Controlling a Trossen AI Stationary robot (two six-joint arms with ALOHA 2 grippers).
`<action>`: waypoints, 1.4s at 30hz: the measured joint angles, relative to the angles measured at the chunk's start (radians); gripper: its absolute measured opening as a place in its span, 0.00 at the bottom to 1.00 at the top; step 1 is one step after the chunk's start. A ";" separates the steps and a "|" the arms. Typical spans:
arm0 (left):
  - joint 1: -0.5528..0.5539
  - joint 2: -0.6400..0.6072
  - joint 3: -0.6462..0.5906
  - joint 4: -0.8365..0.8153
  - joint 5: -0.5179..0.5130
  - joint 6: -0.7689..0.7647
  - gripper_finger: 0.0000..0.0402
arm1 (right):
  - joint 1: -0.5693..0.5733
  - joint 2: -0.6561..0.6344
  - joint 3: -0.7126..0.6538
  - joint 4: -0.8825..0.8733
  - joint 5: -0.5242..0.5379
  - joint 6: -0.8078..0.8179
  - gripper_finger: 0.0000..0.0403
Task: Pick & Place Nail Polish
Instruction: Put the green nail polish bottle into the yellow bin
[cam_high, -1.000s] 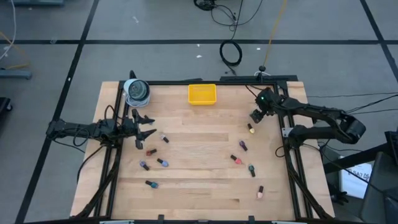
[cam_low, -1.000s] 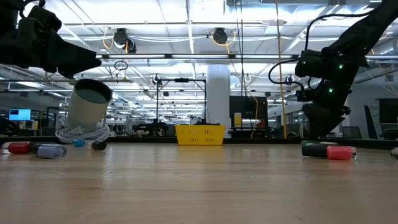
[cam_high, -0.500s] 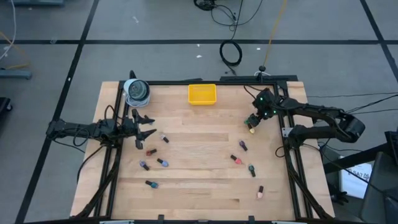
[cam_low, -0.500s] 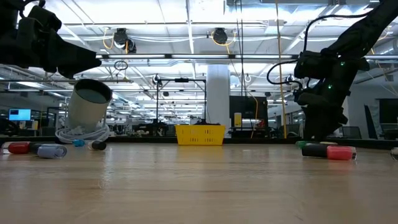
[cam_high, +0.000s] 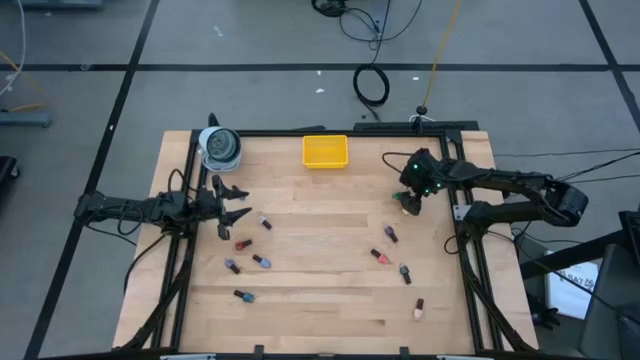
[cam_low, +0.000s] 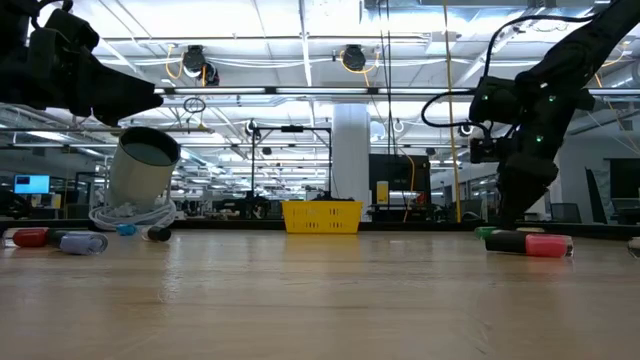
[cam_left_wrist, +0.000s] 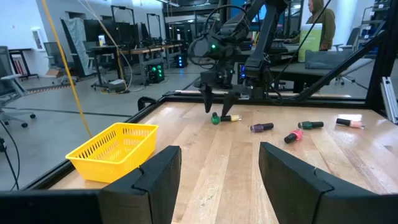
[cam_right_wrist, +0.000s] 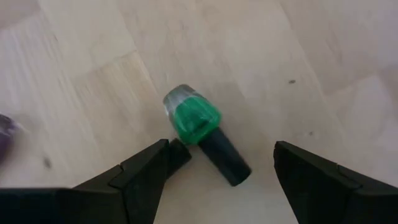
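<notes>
Right claw (cam_right_wrist: 217, 171): released, fingers straddling a green bottle (cam_right_wrist: 198, 140) lying flat near the table's (cam_high: 320, 300) right edge. Risk: the round bottle rolling or skidding off-centre under an uneven pinch. Left claw (cam_left_wrist: 217, 180): released, waiting near the left edge.

Light is even and bright over the wooden table (cam_high: 320, 250) in the high view — shadows under the arms are short and soft. In the low view, ceiling strip lights (cam_low: 330, 25) glare from twelve o'clock, leaving both arms as dark silhouettes; the near tabletop is blurred. The right wrist view is pale and washed out, with a green nail polish bottle (cam_right_wrist: 202, 140) softly focused — its edges smear toward nine o'clock.
</notes>
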 joint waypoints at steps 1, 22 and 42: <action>0.000 0.000 0.000 0.000 0.000 0.000 0.53 | 0.006 -0.001 0.001 0.001 0.015 -0.022 0.69; 0.000 0.000 0.000 0.000 0.000 0.000 0.53 | 0.126 0.001 -0.001 0.011 -0.100 0.055 0.69; 0.000 0.000 0.000 0.000 0.000 0.000 0.53 | 0.131 -0.003 -0.117 0.167 0.031 0.138 0.60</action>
